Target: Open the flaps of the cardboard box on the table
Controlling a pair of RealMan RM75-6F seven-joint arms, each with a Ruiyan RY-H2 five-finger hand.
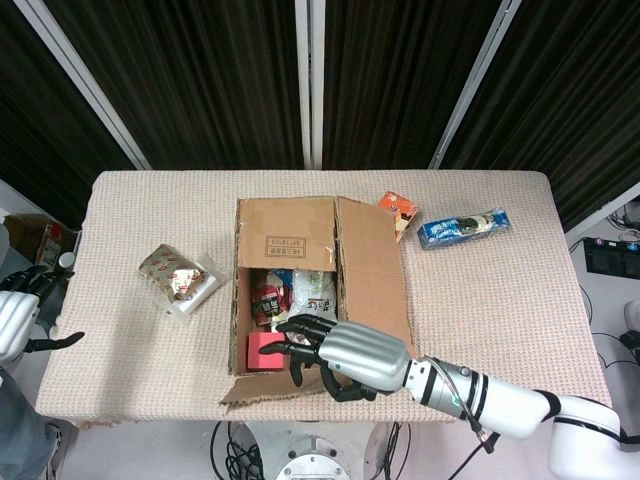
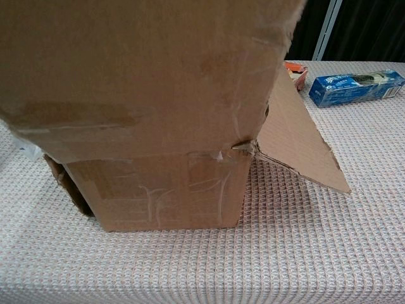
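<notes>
Right hand (image 1: 345,352) pushing near flap (image 1: 262,388) of cardboard box (image 1: 300,225), packets (image 1: 290,290) inside

**Even overhead light, one soft spot up close**

Both views are evenly lit from above, and the table (image 1: 500,290) is rendered bright against a dark backdrop. Short soft shadows are cast under the cardboard box (image 2: 158,196). The raised flap (image 2: 145,69) is blurred in the chest view. Mild glare is picked up on the right hand (image 1: 345,355).
</notes>
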